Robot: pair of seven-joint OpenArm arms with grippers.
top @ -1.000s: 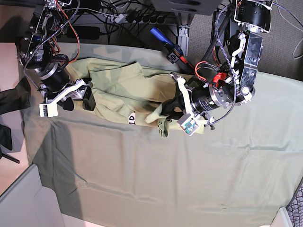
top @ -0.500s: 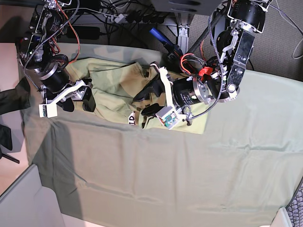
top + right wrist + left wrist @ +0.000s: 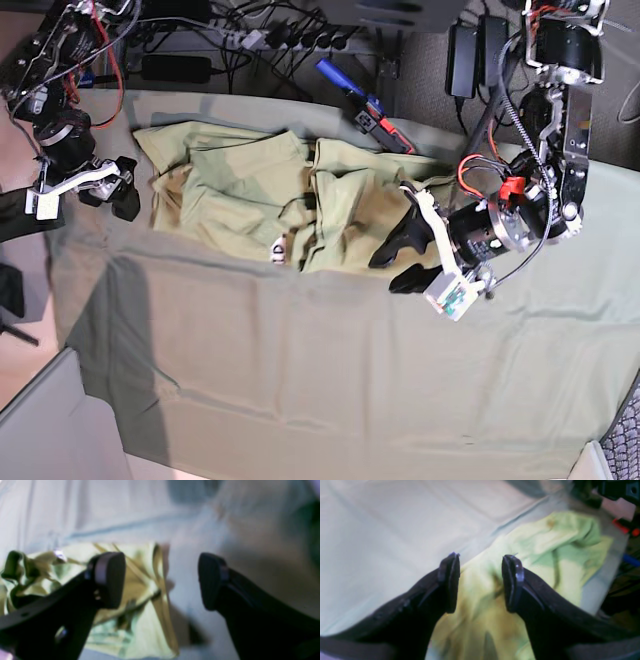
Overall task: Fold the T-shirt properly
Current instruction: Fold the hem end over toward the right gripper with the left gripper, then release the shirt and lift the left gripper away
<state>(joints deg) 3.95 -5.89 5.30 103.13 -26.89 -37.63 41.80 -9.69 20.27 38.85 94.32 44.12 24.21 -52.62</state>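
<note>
Lying folded inward near the far edge of the table cloth (image 3: 330, 380), the T-shirt (image 3: 250, 195) looks half finished; left gripper (image 3: 392, 265) and right gripper (image 3: 112, 190) both gape, empty.

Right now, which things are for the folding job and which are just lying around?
For the job:
T-shirt
left gripper, open
right gripper, open

Just lying about:
grey-green table cloth
dark garment at the table's edge
cables behind the table

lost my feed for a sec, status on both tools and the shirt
Left tool open, empty, off the shirt's edge. Right tool open, empty, beside the other end. T-shirt lies bunched and creased on the table cloth, fold unfinished. Nothing in the way.
</note>
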